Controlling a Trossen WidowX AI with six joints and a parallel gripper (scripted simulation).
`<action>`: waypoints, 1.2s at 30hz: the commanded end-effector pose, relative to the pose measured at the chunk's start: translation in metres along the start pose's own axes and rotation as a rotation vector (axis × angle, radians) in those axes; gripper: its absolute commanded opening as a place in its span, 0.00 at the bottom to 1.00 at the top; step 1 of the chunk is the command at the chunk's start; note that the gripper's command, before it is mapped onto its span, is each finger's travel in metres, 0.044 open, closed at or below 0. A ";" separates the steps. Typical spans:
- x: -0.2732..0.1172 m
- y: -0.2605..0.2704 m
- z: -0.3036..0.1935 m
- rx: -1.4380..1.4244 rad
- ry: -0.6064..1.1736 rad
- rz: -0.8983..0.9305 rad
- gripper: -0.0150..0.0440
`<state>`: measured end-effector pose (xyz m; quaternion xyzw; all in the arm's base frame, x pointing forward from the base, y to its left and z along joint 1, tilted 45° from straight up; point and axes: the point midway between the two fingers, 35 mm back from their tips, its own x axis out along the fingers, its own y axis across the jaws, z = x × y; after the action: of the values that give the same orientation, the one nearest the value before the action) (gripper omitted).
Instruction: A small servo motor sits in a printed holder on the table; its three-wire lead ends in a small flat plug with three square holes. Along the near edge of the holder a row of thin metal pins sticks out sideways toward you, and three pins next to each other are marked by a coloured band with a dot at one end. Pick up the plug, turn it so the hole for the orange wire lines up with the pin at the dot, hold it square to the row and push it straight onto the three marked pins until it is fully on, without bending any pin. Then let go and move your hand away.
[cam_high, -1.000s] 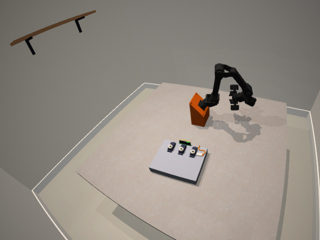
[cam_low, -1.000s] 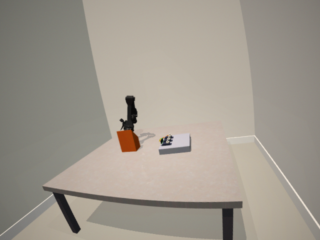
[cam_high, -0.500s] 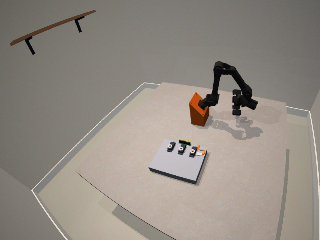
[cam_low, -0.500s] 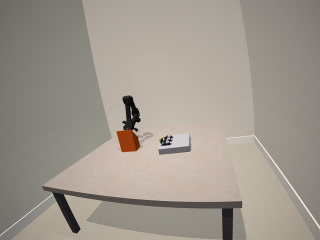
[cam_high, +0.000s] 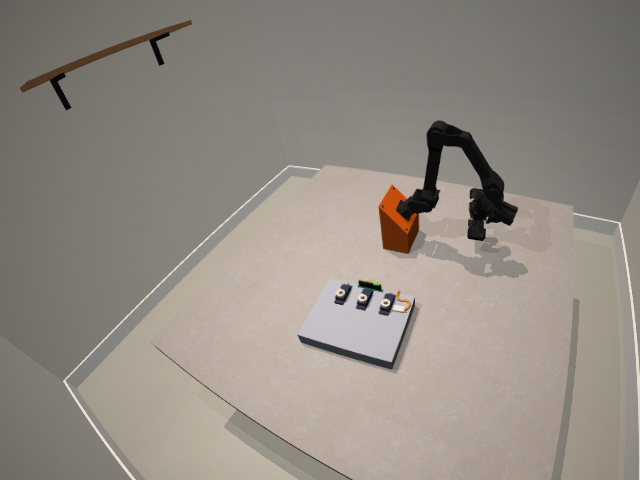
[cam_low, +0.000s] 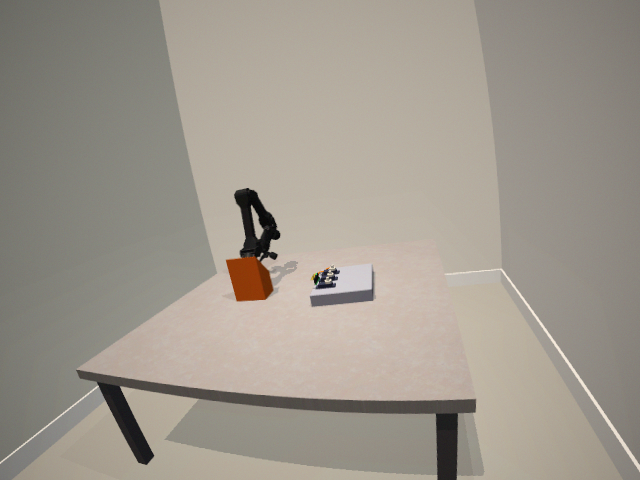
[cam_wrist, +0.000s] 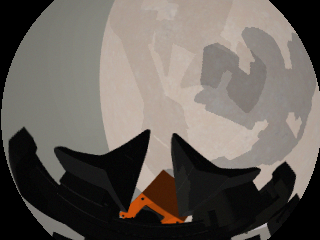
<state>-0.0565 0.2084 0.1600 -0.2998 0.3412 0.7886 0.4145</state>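
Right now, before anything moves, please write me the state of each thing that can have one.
End effector: partly open, empty.
Orange stand: upright on the table.
Grey platform: lying flat.
Three servos: seated on the platform.
Orange lead: curved, not held.
Plug: too small to tell.

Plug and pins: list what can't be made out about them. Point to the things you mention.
- Plug's three square holes: too small in the top view.
- Pins along the holder (cam_high: 355, 330) (cam_low: 352, 281): too small in the top and exterior views.
- Both: outside the wrist view's clear area; the gripper (cam_high: 476, 236) (cam_wrist: 160, 135) fills its lower part.
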 end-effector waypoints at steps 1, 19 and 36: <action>-0.005 -0.013 0.004 0.030 -0.039 -0.056 0.45; -0.037 -0.084 0.021 0.165 -0.217 -0.335 0.45; -0.087 -0.143 0.020 0.290 -0.371 -0.612 0.45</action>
<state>0.0902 0.2477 0.1916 -0.1899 0.2716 0.6336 0.6991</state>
